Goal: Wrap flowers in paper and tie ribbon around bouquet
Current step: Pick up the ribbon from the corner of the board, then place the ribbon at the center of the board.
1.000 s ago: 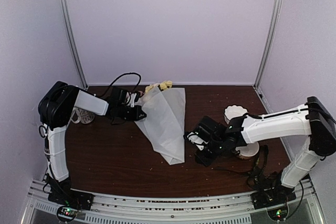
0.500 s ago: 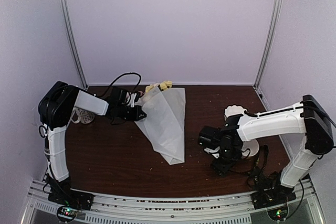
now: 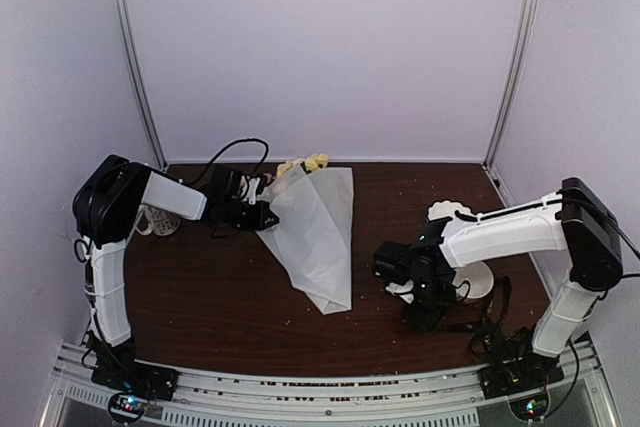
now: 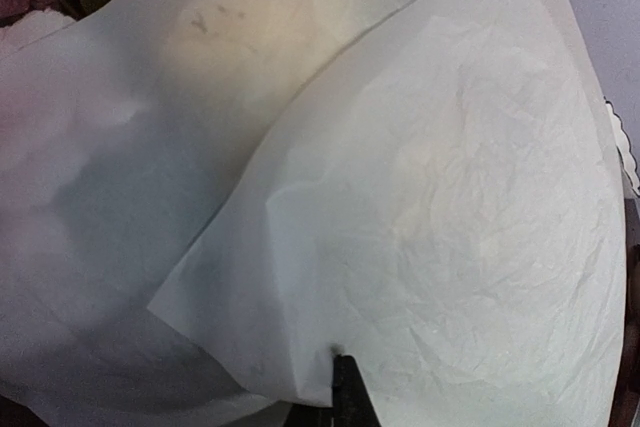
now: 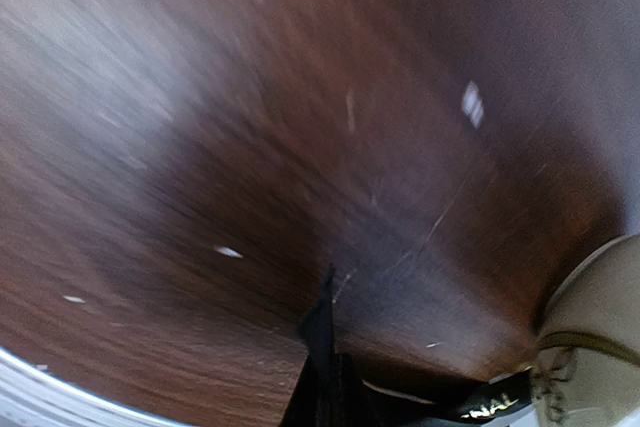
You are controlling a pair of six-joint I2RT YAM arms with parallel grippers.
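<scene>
From above, the bouquet (image 3: 318,237) lies mid-desk (image 3: 220,287), blooms at its far end, with the left claw (image 3: 270,215) at its left edge. In the left wrist view, that claw is clamped on the paper (image 4: 450,227). In the right wrist view, the right claw (image 5: 325,347) is closed on the end of the black ribbon above the desk, near a pale bowl (image 5: 595,327).

dark brown table (image 3: 220,317) carries the paper-wrapped bouquet (image 3: 318,237) and white bowls (image 3: 447,213).

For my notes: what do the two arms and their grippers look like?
Both the left arm and right arm have white tubular links and bulky black joint housings. The left gripper and right gripper are black with slim dark fingers. A black cable loops above the left wrist. Small green and red lights glow at each base.
</scene>
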